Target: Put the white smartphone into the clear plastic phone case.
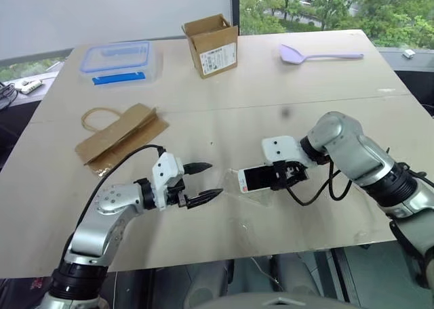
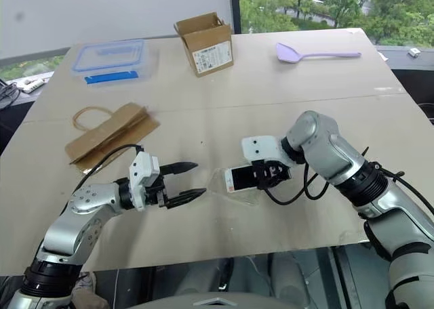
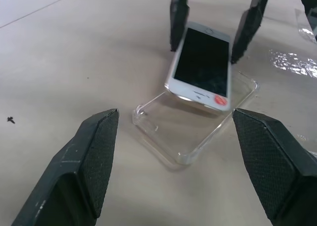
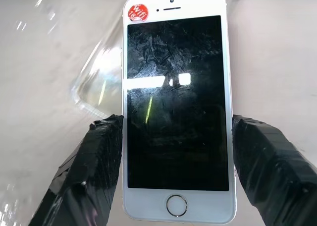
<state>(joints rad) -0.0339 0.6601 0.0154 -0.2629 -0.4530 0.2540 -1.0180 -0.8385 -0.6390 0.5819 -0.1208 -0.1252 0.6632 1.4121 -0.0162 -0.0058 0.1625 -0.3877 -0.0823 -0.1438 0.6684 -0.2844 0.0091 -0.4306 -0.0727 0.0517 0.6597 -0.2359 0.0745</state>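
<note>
White smartphone (image 3: 202, 66) is being pinched by the right gripper's (image 1: 283, 175) fingers, tilting above the clear plastic phone case (image 3: 195, 129), not yet seated; left gripper (image 1: 203, 181) is hovering spread.

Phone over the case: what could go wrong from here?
1. The white smartphone, pinched by its long edges in the right gripper, meets the clear plastic phone case tilted, one end down; it may jam instead of seating.
2. The case lies loose on the table; the open left gripper isn't holding it, so pressing could slide it.
</note>
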